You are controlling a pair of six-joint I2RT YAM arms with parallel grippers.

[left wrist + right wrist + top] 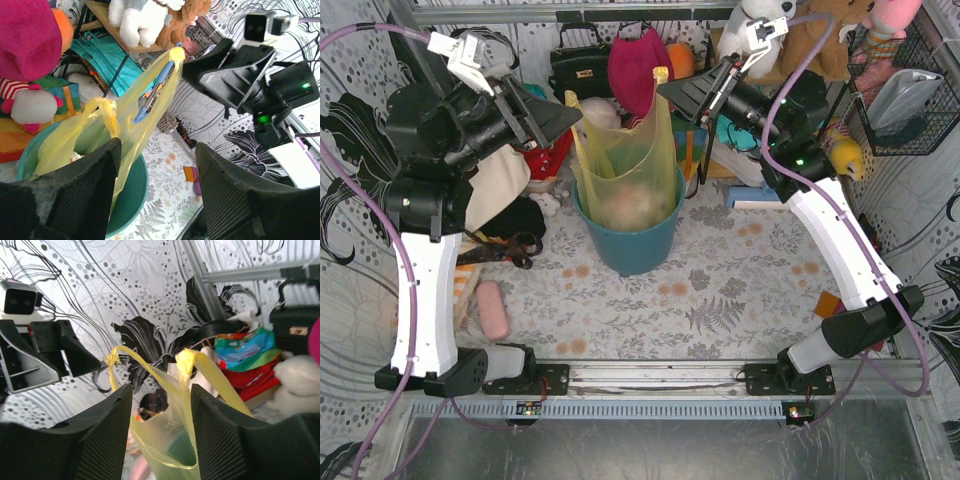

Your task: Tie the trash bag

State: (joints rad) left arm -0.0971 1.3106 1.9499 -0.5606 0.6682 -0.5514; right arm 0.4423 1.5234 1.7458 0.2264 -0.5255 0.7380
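Observation:
The trash bag (625,150) is thin yellow-green plastic and stands up out of the teal bin (632,248), with crumpled paper showing through low down. Its two handles rise as peaks, the left one (114,359) lower and the right one (185,360) higher. My left gripper (572,113) is open beside the left handle, and the bag (145,95) runs past the inner side of its left finger (90,190). My right gripper (161,389) is open at the right peak (661,76), and the bag's film (165,440) hangs loose between its fingers.
Plush toys (760,30), a black handbag (580,62) and a magenta cushion (638,62) crowd the back. A cream tote (500,185) and a pink block (492,308) lie at the left. An orange card (830,303) lies at the right.

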